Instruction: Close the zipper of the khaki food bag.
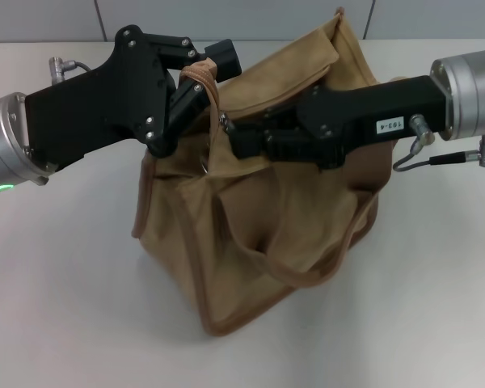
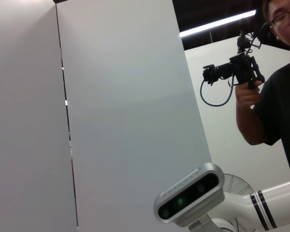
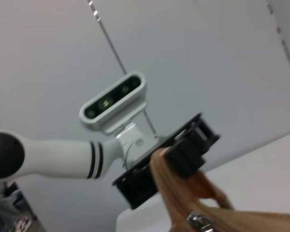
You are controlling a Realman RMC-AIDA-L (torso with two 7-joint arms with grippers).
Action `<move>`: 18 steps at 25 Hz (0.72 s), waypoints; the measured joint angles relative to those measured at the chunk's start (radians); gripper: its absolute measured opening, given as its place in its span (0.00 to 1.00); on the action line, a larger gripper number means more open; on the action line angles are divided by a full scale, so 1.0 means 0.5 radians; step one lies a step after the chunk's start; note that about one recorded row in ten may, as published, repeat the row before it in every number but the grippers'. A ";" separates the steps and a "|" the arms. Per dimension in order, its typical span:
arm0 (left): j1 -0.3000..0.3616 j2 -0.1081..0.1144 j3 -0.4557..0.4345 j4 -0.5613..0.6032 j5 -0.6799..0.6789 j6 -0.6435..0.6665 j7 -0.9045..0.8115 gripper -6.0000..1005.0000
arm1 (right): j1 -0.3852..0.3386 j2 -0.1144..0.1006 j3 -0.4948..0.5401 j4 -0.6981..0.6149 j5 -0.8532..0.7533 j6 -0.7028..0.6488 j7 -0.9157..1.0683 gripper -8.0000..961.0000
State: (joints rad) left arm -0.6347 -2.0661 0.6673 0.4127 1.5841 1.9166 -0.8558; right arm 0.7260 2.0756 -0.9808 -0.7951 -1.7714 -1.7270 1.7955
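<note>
1 khaki food bag [image 1: 259, 242] on table [image 1: 56, 283], beneath both grippers | 2 strap handles: one clamped in left gripper [image 1: 196, 78], other draped below right gripper [image 1: 241, 136] | right gripper's grip: cannot tell | 1 zipper [image 1: 224, 121] slider between grippers, teeth mostly hidden

Showing black plastic on the left gripper [image 1: 196, 77], dotted with small silver screws. Ending in silver wrist cylinders on both arms, each glowing green or teal. Carrying a white label, possibly "103-4", and grey cables behind the right gripper [image 1: 246, 137].
</note>
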 joint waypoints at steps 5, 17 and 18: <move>0.002 0.000 0.000 0.000 0.000 -0.006 -0.006 0.01 | -0.023 0.000 -0.027 -0.048 0.000 0.006 -0.094 0.19; 0.002 0.002 -0.012 0.001 -0.008 -0.019 -0.013 0.01 | -0.015 0.000 -0.027 -0.060 0.014 -0.002 -0.183 0.13; 0.002 0.002 -0.013 0.002 -0.008 -0.019 -0.013 0.01 | -0.013 0.000 -0.025 -0.060 0.017 -0.003 -0.184 0.13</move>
State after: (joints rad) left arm -0.6335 -2.0652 0.6609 0.4136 1.5799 1.9069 -0.8621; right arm 0.7193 2.0753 -0.9933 -0.8252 -1.7630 -1.7283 1.7033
